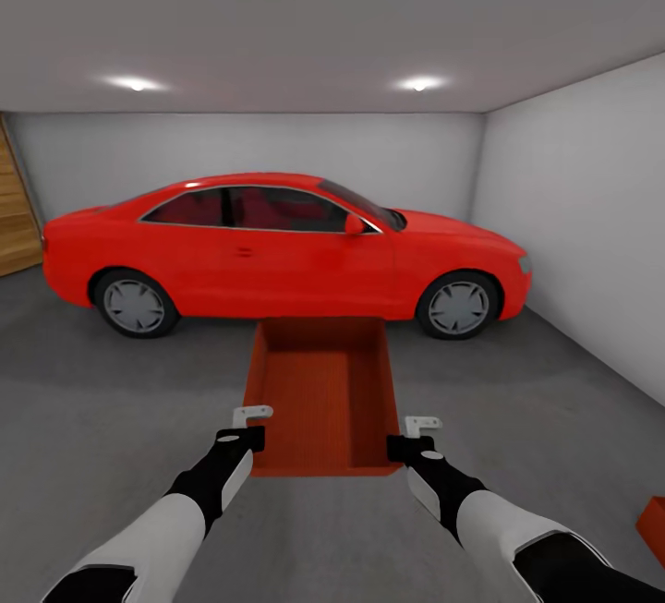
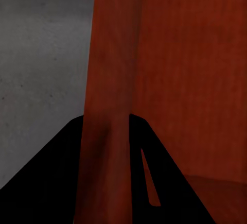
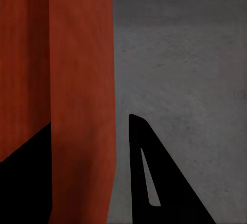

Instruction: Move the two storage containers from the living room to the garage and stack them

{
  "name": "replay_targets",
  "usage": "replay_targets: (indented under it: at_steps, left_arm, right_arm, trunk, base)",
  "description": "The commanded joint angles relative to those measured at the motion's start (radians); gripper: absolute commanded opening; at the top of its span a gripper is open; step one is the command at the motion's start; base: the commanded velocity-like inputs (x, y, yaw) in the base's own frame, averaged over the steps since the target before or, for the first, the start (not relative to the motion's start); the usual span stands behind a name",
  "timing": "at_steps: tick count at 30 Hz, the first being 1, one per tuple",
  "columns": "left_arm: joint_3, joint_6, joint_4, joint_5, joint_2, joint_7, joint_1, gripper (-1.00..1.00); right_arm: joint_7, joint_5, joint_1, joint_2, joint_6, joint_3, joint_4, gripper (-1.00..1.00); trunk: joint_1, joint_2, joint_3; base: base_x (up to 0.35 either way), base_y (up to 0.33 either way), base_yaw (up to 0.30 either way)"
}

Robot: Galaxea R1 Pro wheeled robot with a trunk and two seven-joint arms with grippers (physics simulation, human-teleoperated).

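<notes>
Red-orange and lidless, one storage container (image 1: 320, 395) is held out in front of the robot, between its two arms, above the dark grey concrete floor (image 1: 111, 418) of the garage. The left gripper (image 1: 247, 428) is clamped on the near left corner wall, one finger either side; the left wrist view shows the thin wall (image 2: 108, 131) running between its dark fingers (image 2: 154, 183). The right gripper (image 1: 413, 435) grips the near right corner wall likewise, wall (image 3: 82, 131) between fingers (image 3: 149, 183) in its wrist view.

Progress, as judged: this container has reached the garage but appears not yet set down. A second red-orange object (image 1: 654, 527), cut off at the frame edge near the robot's right, is likely the other container already on the floor; too little shows to confirm. If so, what remains is to turn and stack the held one upon it.

Beyond the container stands a red coupe (image 1: 277, 252), side-on, against white-grey walls (image 1: 573, 215). A wood-slat door (image 1: 17, 215) shows partly at the far left. Two ceiling lights (image 1: 137, 83) are lit.

Obscured: the container's underside and its clearance from the floor cannot be determined. Both wrist views are too close to show more than wall and concrete.
</notes>
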Motion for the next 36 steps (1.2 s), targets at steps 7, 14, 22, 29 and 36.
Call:
replay_targets:
  at_steps: [7, 14, 22, 29, 36]
  left_arm:
    - [0.016, 0.008, -0.003, -0.009, 0.001, 0.057, 0.0, -1.0]
    - [0.016, 0.007, -0.003, -0.009, 0.001, 0.057, 0.0, -1.0]
    - [0.016, 0.007, -0.003, -0.011, 0.001, 0.057, 0.0, -1.0]
    - [0.016, 0.007, -0.004, -0.011, 0.001, 0.057, 0.0, -1.0]
    - [0.016, 0.007, -0.005, -0.011, 0.001, 0.057, 0.0, -1.0]
  right_arm:
    - [-0.019, 0.002, -0.001, -0.023, 0.0, -0.039, 0.0, -1.0]
    - [-0.019, 0.002, -0.001, -0.023, 0.0, -0.039, -0.001, -1.0]
    - [-0.018, 0.002, -0.001, -0.023, 0.0, -0.039, -0.001, -1.0]
    - [-0.017, 0.002, -0.001, -0.024, -0.001, -0.039, -0.001, -1.0]
    - [-0.017, 0.002, -0.001, -0.024, -0.001, -0.039, -0.001, -1.0]
  trunk:
    - [0.001, -0.001, 0.0]
    - [0.001, -0.001, 0.0]
    - [0.001, -0.001, 0.0]
    - [0.001, -0.001, 0.0]
    - [0.001, -0.001, 0.0]
  base:
    - [0.322, 0.0, -0.12]
    - [0.322, 0.0, -0.28]
    - [0.322, 0.0, -0.282]
    - [0.322, 0.0, -0.282]
    - [0.322, 0.0, -0.282]
